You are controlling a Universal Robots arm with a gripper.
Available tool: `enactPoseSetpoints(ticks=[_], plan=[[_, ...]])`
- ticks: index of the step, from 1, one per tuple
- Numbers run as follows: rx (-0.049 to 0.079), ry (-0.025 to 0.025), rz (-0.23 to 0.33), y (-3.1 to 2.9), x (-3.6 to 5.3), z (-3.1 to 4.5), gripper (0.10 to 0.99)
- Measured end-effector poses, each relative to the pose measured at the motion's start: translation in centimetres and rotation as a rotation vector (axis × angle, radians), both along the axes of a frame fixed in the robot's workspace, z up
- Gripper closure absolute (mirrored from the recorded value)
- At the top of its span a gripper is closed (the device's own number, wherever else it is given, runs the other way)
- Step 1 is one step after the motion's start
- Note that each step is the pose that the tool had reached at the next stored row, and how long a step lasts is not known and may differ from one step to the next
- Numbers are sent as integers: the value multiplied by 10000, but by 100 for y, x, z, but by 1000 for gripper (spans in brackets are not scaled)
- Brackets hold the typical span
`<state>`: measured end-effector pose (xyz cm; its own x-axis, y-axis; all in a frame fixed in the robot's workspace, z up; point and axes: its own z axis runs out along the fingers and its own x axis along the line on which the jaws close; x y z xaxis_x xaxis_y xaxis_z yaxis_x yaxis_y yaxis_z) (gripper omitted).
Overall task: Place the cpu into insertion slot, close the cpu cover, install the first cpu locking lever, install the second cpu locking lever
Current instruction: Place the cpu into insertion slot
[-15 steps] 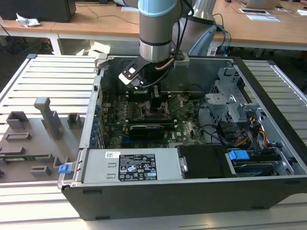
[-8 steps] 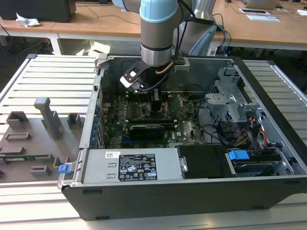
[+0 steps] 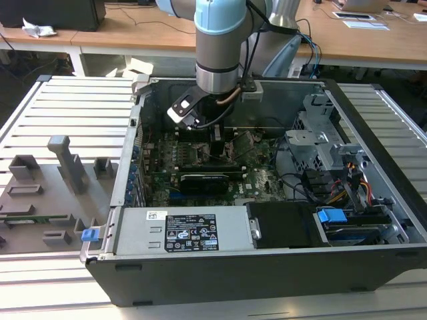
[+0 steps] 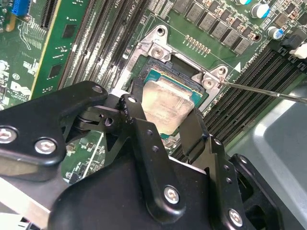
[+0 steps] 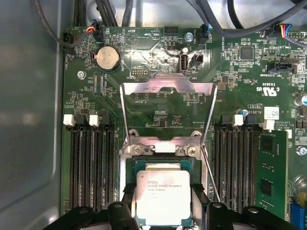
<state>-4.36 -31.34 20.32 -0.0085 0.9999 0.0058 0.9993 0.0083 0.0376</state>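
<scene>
The cpu, a flat silvery square chip, sits between the black fingers of my gripper, which is shut on its two opposite edges. It hangs right over the insertion slot, whose contact field shows just past the chip; I cannot tell whether it rests in it. The second wrist view shows the same hold: cpu, gripper, insertion slot. The cpu cover, a silvery frame with a window, stands swung open beyond the socket. A thin wire locking lever is raised beside the socket. In the exterior view my gripper reaches down into the computer case.
Long black memory slots flank the socket on both sides. A black graphics card lies across the board in front of the gripper. The power supply and the drive bay fill the near side. The case wall stands to the exterior view's left.
</scene>
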Motion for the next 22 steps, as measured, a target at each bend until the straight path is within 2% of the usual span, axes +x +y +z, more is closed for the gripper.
enactPoseSetpoints(ticks=[7, 8, 17, 18, 19, 22], plan=[[0, 0, -2, 0, -1, -25, 545], [-1, 1, -2, 0, -1, -26, 471], [-1, 1, -1, 14, -4, -30, 471], [-8, 1, -2, 15, -4, -16, 471], [-26, 1, -2, 15, -4, 30, 471], [-37, -1, -2, 16, -4, 61, 471]])
